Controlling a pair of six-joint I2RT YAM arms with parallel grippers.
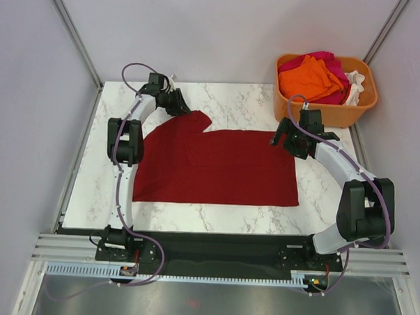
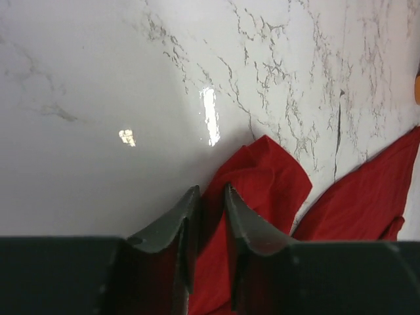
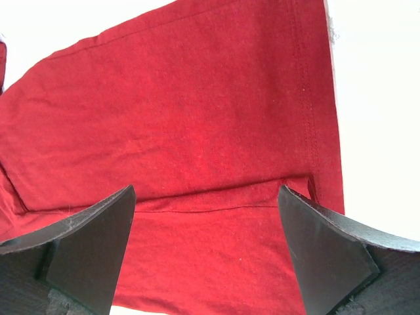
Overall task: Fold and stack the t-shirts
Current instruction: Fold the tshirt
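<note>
Left wrist view: my left end effector (image 2: 210, 195) is clamped on the eleven-o'clock sleeve of the dark red t-shirt (image 2: 262, 177), spread mid-surface (image 2: 98, 79). My right end effector (image 3: 205, 197) gapes over its two-o'clock corner. I'd pinch there, then fold evenly.

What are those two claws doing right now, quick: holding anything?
Left claw: closed, pinching a fold of the dark red t-shirt.
Right claw: open over the same shirt, holding nothing.

The dark red t-shirt (image 1: 216, 165) lies on a white, grey-veined marble table (image 1: 247, 103); the tub (image 1: 316, 113) is orange.
</note>
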